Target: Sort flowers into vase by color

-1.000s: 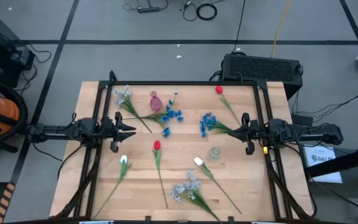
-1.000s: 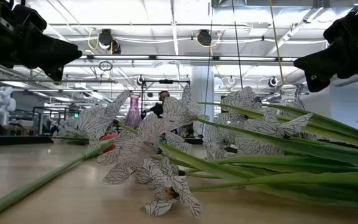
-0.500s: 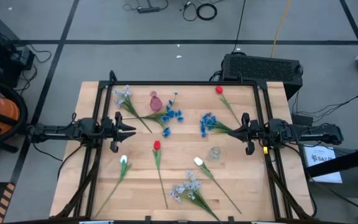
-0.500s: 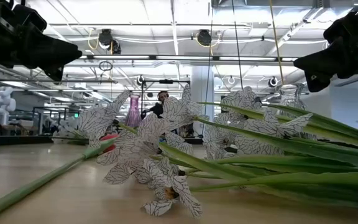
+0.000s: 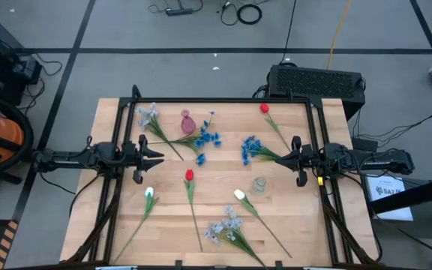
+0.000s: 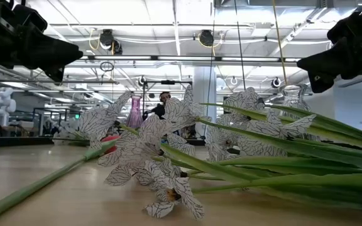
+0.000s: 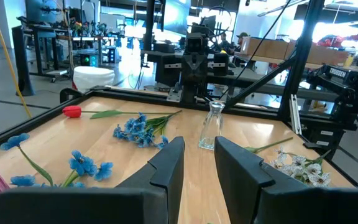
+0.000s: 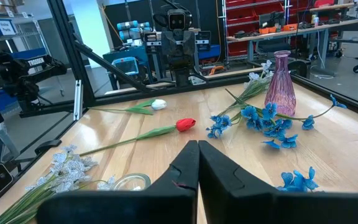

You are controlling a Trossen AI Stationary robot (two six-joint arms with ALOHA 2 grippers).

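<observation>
High view: the wooden table (image 5: 283, 225) carries two vases. The pink vase (image 5: 187, 121) stands near the far edge, left of centre; the clear glass vase (image 5: 259, 184) stands right of centre. Both are apart from all stems, and nothing can be seen inside either. Flowers lie flat around them: a lavender-white spray (image 5: 149, 116) at far left, a blue spray (image 5: 207, 139) just beside the pink vase, a second blue spray (image 5: 251, 148) near the right gripper (image 5: 294, 159), a red tulip (image 5: 264, 109) at far right, a second red tulip (image 5: 189, 175) at centre, two white tulips (image 5: 149, 193) (image 5: 240, 196), and a pale spray (image 5: 226, 225) at the near edge. The left gripper (image 5: 156, 157) hovers at the left side.

Low view: the pale spray (image 6: 156, 157) fills the foreground; both arms hang above the table.

Left wrist view: the left gripper's fingers (image 7: 166, 165) stand apart, holding nothing. The clear glass vase (image 7: 212, 125) is upright and empty.

Right wrist view: the right gripper's fingers (image 8: 185, 167) are pressed together, holding nothing. The pink vase (image 8: 278, 76) is upright with no stems in it.
</observation>
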